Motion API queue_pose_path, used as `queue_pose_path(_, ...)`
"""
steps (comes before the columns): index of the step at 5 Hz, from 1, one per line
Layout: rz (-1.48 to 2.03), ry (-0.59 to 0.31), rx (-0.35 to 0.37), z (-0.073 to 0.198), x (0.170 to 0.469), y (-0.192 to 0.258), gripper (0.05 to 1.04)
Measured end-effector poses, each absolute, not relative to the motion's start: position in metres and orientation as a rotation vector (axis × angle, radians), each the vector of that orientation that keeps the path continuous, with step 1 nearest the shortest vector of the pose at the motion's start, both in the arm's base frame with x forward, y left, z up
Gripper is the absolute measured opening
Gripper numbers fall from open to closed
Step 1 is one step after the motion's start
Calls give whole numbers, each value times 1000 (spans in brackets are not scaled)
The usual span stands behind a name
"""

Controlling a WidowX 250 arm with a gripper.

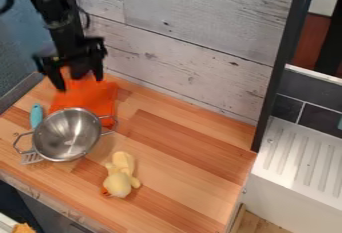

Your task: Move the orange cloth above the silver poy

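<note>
My gripper (pixel 80 81) is at the upper left, pointing down over the back part of the orange cloth (pixel 93 98). Its two fingers stand wide apart, with some orange showing between them; whether they touch the cloth I cannot tell. The cloth lies on the wooden counter near the back wall, and its front part runs behind the silver pot (pixel 67 134). That pot, a round metal bowl with two wire handles, stands upright at the left.
A spatula with a turquoise handle (pixel 36 115) lies partly under the pot. Right of the pot, toward the front, is a yellow plush toy (pixel 120 175). The plank wall (pixel 180 42) bounds the back, and a dark post (pixel 284 67) rises at the counter's right end.
</note>
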State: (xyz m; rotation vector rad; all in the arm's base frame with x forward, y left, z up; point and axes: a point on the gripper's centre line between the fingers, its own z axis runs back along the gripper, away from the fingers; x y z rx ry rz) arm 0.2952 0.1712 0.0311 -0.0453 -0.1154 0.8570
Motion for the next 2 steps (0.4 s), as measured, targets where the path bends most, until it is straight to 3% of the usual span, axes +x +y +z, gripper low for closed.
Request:
queue_pose_path(1, 817, -178, -41, 54, 295, 170, 1000)
queue_pose_path(2, 814, -178, -41, 54, 294, 170, 1000)
